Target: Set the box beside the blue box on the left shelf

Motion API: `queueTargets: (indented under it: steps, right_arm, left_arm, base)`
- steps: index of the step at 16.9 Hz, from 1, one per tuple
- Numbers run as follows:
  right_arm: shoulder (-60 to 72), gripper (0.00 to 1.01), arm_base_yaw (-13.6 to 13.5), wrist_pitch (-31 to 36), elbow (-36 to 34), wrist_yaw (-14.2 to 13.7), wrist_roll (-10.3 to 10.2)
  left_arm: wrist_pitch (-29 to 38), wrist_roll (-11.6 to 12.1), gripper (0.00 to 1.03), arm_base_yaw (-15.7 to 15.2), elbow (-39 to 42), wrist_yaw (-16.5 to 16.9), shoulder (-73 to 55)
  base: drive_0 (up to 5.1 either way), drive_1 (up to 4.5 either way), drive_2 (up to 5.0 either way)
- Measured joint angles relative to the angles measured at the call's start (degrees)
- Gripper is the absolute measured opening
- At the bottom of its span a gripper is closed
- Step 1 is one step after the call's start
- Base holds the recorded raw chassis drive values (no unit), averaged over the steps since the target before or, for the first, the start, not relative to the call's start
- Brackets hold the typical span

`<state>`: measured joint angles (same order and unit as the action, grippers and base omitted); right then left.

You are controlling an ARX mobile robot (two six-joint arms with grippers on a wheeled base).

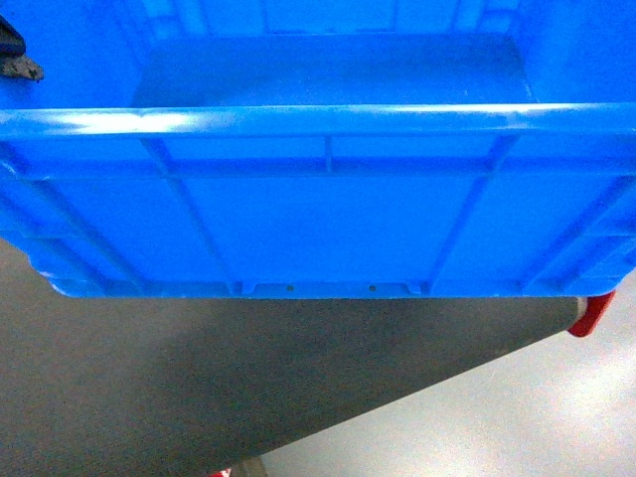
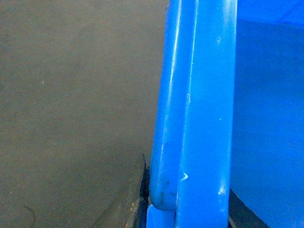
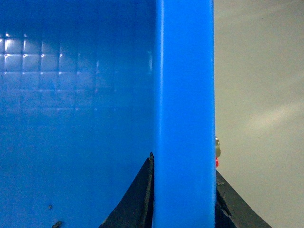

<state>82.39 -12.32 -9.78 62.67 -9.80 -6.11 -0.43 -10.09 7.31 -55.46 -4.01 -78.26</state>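
The box (image 1: 318, 219), a large bright-blue ribbed crate, fills the upper head view and hangs above the floor with its near wall and rim facing me. My left gripper (image 2: 187, 190) is shut on its left rim, with one dark finger (image 2: 137, 202) outside the wall. My right gripper (image 3: 184, 166) is shut on the right rim, and a black finger (image 3: 135, 202) presses on each side of it. Inside the crate the smooth floor (image 1: 328, 70) holds nothing. The left shelf and the other blue box are out of view.
Grey floor (image 1: 199, 397) lies under the crate, with a lighter patch (image 1: 517, 417) at the lower right. A red part (image 1: 593, 313) pokes out beneath the crate's right corner. The crate hides everything ahead.
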Motion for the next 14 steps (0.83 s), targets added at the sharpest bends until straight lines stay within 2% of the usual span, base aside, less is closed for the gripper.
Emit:
queueTargets:
  steps: [14]
  right_arm:
    - [0.00, 0.22, 0.00, -0.02, 0.00, -0.02, 0.00]
  left_arm:
    - [0.00, -0.02, 0.20, 0.00, 0.00, 0.04, 0.00]
  base:
    - [-1.6, -1.60, -1.6]
